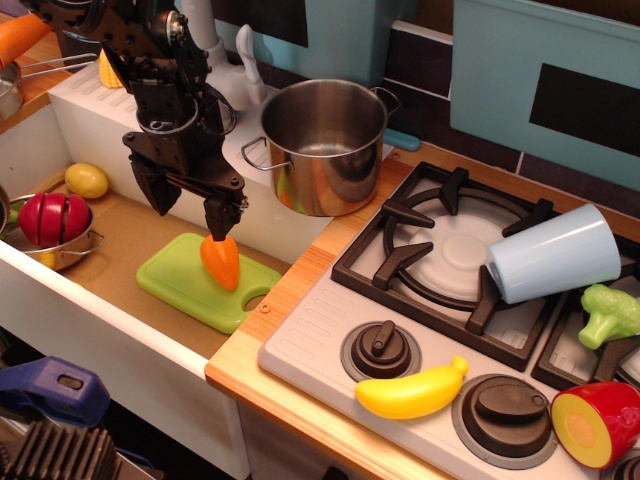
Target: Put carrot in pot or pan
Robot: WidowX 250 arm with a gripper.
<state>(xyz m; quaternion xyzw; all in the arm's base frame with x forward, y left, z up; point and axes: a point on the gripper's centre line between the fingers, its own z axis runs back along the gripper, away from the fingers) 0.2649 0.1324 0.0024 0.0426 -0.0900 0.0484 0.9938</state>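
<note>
Hanging over the sunken sink basin of the toy kitchen bench (300, 300), the black robot arm's gripper (190, 212) points its fingers (220, 215) downward, spread apart, above the lime-green plastic cutting board (175, 285). The short, glossy orange plastic carrot (221, 260) lies on that board with its blunt tip toward the camera; its top sits directly under the nearer finger and looks to touch it, while the other finger stands well to the side, so nothing is clamped yet. The wide spread reads as a stance for straddling the carrot, though the gripper looks offset and would probably need to shift across before closing. The shiny stainless-steel pot (325, 145) stands empty and upright on the counter ledge just behind the basin, near enough for a short lift and carry. A yellow plastic banana (410, 392) rests on the stove front, well apart from all this.
</note>
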